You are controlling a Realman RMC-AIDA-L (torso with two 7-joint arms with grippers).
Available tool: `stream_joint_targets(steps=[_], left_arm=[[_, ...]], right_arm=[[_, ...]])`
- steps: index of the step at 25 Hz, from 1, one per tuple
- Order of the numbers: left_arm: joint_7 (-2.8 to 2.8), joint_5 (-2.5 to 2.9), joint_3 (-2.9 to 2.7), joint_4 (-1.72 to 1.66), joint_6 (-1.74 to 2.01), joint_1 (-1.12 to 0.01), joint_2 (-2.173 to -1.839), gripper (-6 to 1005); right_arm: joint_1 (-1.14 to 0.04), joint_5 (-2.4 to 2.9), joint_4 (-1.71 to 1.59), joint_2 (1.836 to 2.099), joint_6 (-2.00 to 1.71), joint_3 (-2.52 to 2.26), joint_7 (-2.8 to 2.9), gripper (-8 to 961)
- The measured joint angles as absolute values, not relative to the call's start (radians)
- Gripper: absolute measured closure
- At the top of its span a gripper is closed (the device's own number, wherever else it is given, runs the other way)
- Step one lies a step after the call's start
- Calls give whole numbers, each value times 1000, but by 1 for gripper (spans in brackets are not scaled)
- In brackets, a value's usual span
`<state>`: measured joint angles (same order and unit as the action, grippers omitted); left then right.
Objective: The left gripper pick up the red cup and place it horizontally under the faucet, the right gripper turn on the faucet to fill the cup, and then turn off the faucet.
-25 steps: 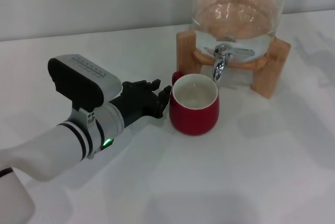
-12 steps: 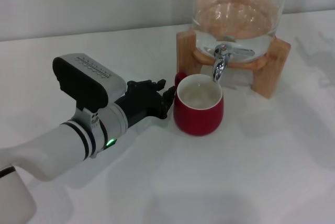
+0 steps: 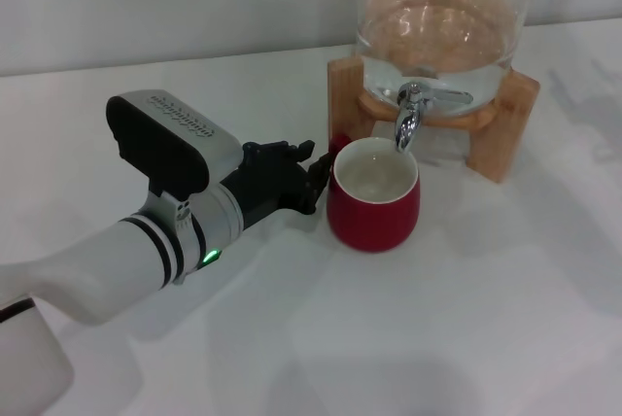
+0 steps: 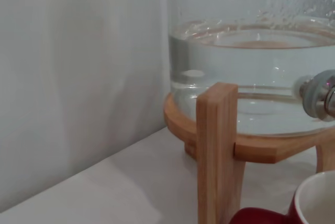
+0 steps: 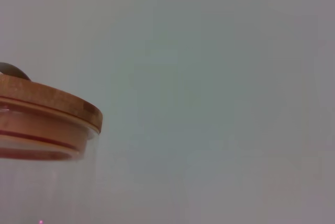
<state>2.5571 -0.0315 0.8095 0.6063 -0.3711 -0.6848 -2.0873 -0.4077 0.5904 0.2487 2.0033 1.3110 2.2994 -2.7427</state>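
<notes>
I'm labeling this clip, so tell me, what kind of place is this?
Probably a staged test bench, not a real kitchen: a plain white table against a bare wall, with only a glass water dispenser on a wooden stand and a red cup beside the left pincer.

There is one red cup, one chrome faucet, one glass dispenser on one wooden stand, and one left gripper.
</notes>
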Motion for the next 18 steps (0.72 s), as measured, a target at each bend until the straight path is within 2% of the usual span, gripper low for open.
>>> stream_joint_targets(steps=[9,15,18], left_arm=[[2563,-31,806,645,-356,-648,-2088,734],[2579,69,859,745,-338,-536,-2083,733],[2615,154,911,827,-336,-431,-2085,732]], right_arm=[[-400,591,248,2003,1315,2299,-2743,280],[-390,591,249,2003,1315,2299,-2743,280],[-391,592,249,2003,1312,2299,-2743,280]])
